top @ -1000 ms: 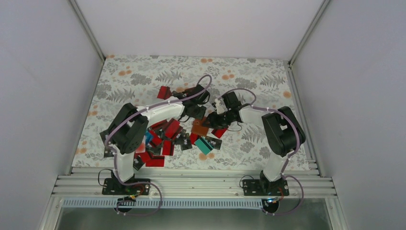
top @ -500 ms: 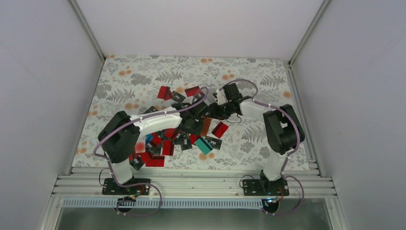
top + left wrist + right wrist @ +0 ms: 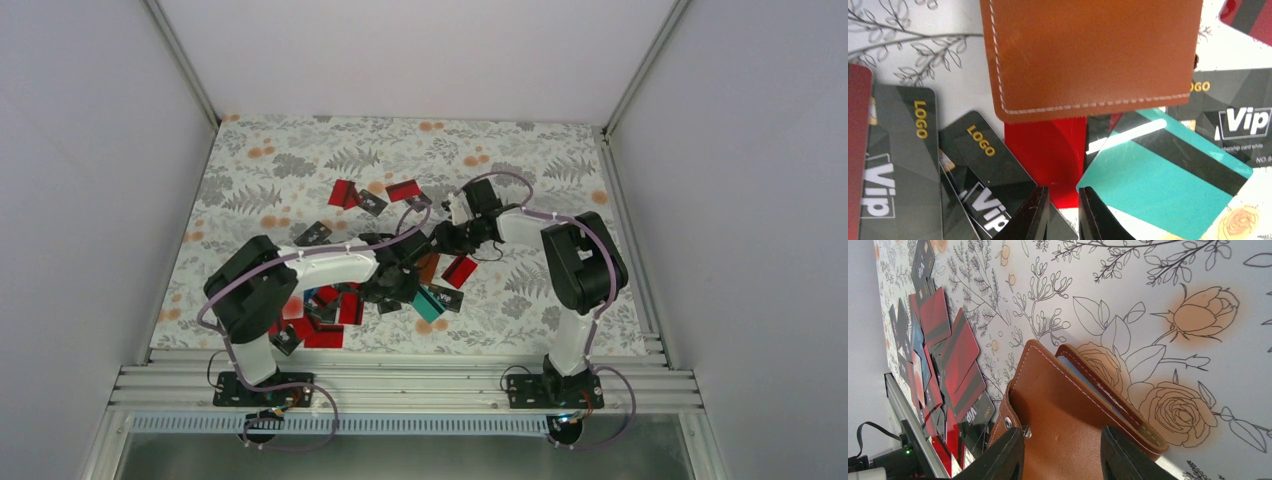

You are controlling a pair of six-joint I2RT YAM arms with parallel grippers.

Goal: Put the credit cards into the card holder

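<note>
At the left gripper [image 3: 1063, 194], the two fingers stand almost together with a narrow gap, tips over the near edge of a red card [image 3: 1044, 160]; whether they pinch anything cannot be determined. The card holder [image 3: 1088, 55], brown leather with white stitching, overlaps the far edge of that red card. Around the fingers lie one teal card [image 3: 1168, 175] with a black stripe and three black cards [image 3: 898, 170], each printed "LOGO" in gold and "Vip" in white; the one farthest from the first also shows "NO." and part of a line ending "card white". At the right gripper [image 3: 1062, 432], the fingers are partly apart; the holder's leather fills the gap and extends past both fingers, so a grip cannot be confirmed. The holder is slightly ajar, with one snap stud [image 3: 1026, 431] showing, and rests on the floral table cover [image 3: 1148, 300]. Overhead, the holder lies mid-table between both grippers, a red card lies right beside it, and the heap by the left arm cannot be counted.
</note>
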